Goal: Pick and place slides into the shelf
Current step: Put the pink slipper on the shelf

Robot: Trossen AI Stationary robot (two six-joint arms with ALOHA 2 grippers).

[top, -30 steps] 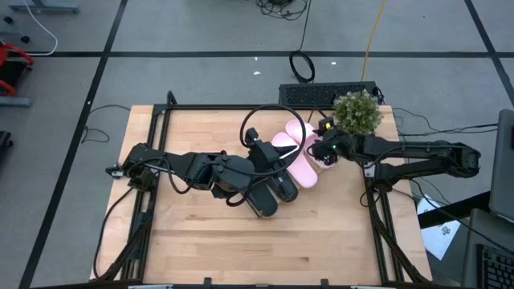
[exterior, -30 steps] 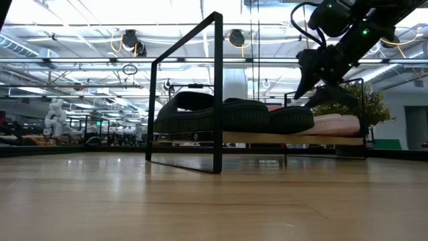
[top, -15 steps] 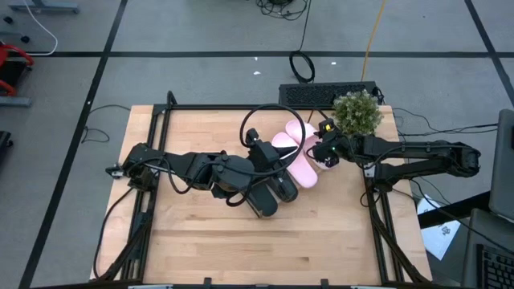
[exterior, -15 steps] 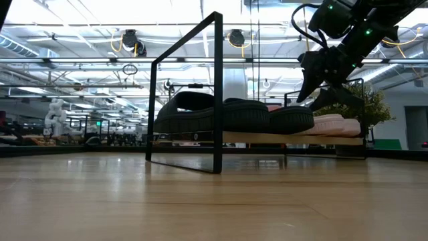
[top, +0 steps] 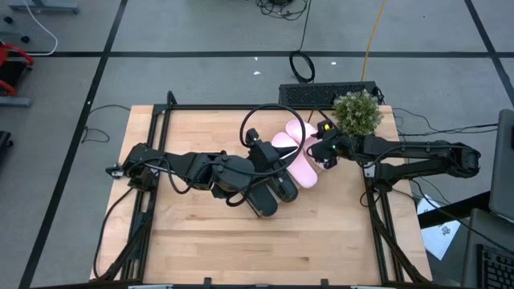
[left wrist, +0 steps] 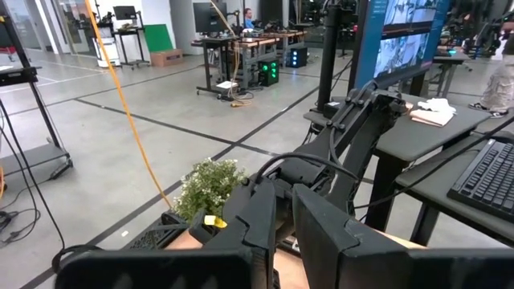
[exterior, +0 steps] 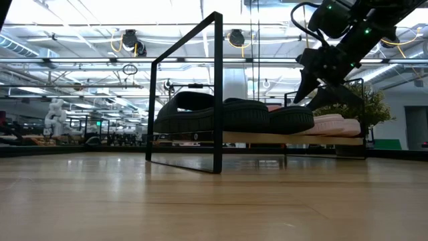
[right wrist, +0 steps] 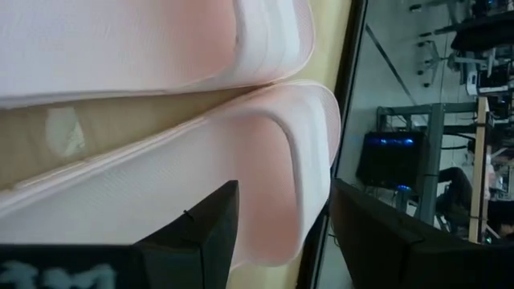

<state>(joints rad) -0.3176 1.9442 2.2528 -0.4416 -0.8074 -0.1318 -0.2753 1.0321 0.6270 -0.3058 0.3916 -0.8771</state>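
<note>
Two black slides, two pink slides on shelf.

Shelf is sitting on the table, toward its rear centre. Four slides are lying side by side on the shelf board: two slides toward the left arm's side, two slides toward the right arm's side. Left gripper is lying over the former pair. Right gripper is hanging just above the outer end of the latter pair, fingers apart. A plant is standing behind the right arm.
</note>
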